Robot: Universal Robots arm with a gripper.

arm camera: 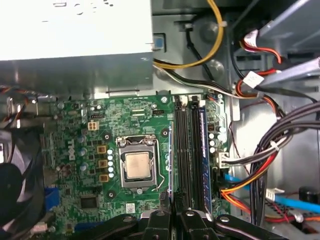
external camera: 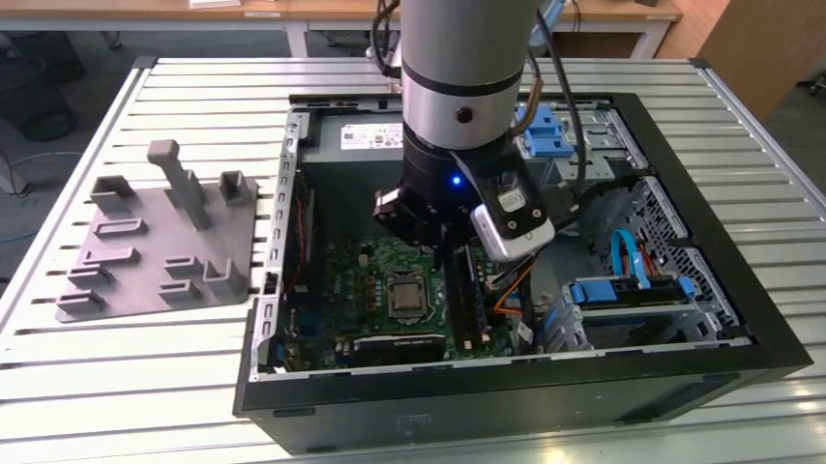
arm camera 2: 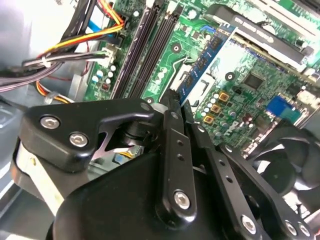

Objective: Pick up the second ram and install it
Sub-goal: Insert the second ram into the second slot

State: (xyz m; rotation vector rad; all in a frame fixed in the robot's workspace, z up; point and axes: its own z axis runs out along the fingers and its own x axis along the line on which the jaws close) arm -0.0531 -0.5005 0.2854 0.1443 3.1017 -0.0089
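Gripper [arm camera 2: 172, 106] was clamped, fingers nearly together, pinching second ram [arm camera 2: 209, 59]. Blue stick sat edge-on, above board. Pickup done, we judged. In first wrist view we had ram hanging just beside two empty black slots [arm camera: 185, 150], not seated. Another blue stick [arm camera: 202, 150] sat in slot beyond them. Install was left to do. Further out: green motherboard [arm camera: 95, 135], open case [external camera: 729, 319], grey tray [external camera: 142, 246] well apart on slatted table [external camera: 193, 387].

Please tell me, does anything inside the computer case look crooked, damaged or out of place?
Nothing stands out. The tool holds the second ram over the motherboard, parallel to the black memory slots. One blue stick sits straight in its slot. No damage shows.
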